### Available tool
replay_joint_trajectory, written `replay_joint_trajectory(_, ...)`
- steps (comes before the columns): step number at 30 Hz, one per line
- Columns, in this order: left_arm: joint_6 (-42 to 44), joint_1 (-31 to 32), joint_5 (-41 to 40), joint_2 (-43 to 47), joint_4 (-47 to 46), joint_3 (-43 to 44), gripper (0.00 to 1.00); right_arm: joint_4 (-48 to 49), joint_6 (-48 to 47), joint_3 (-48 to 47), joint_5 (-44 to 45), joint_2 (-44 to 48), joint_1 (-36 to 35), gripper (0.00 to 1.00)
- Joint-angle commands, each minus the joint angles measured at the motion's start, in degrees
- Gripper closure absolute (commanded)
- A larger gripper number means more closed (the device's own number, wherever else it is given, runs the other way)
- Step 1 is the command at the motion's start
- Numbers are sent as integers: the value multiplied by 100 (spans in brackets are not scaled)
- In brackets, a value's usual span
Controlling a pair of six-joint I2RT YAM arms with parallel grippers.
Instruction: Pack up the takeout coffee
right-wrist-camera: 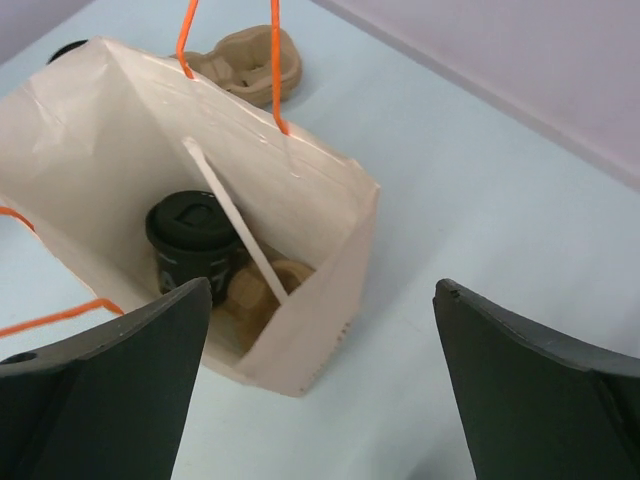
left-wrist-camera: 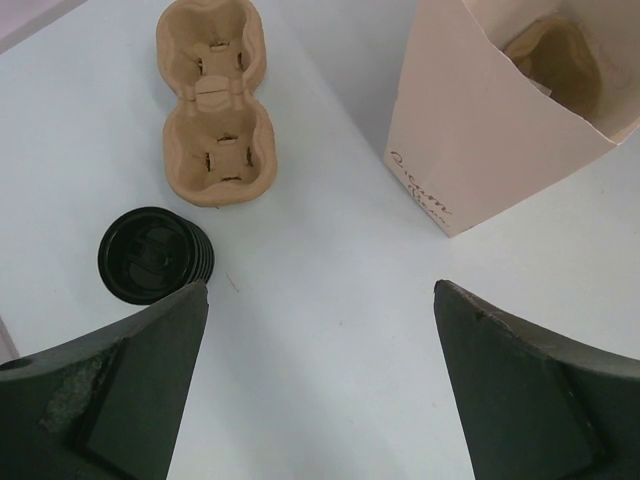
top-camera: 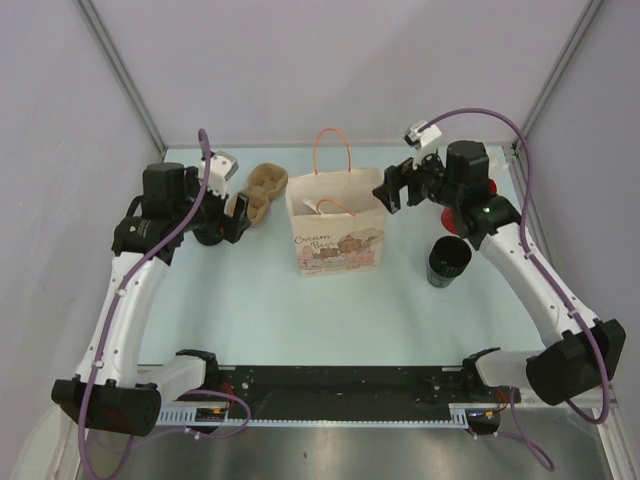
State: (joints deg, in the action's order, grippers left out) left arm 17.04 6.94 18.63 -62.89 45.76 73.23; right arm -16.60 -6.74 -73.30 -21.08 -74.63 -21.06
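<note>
The takeout coffee, a short black cup with a matte black lid, stands inside the open paper bag on a brown cardboard carrier. The bag stands mid-table and also shows in the left wrist view. My right gripper hovers open and empty just right of the bag's mouth, and its wrist view looks down into the bag. My left gripper is open and empty left of the bag, over bare table in its wrist view.
An empty brown cup carrier lies left of the bag. A short black ribbed round piece stands by my left finger. A taller black cup and a red cup stand under the right arm. The orange bag handles stick up.
</note>
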Motion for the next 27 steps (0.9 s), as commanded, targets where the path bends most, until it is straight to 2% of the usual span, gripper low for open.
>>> replay_joint_trajectory(1, 256, -52, -193, 154, 47, 367, 1, -194, -617, -185, 403, 572, 110, 0)
replay_joint_trajectory(5, 397, -52, -509, 356, 39, 473, 1, -440, -977, -299, 779, 993, 251, 0)
replay_joint_trajectory(9, 257, -52, -931, 874, -400, 403, 1, -546, -1057, -483, 1386, 1363, 252, 0)
replay_joint_trajectory(14, -15, -52, -1020, 1656, -1147, 306, 1, -1010, -1136, -1141, 2080, 1609, 234, 1)
replay_joint_trajectory(21, -166, -52, -905, 1623, -1043, 1157, 1, -1653, -1198, -2538, 2705, 1847, 216, 0)
replay_joint_trajectory(27, 150, -52, -1598, 1535, -911, 1940, 1, -1794, -996, -3216, 3144, 1908, 331, 0)
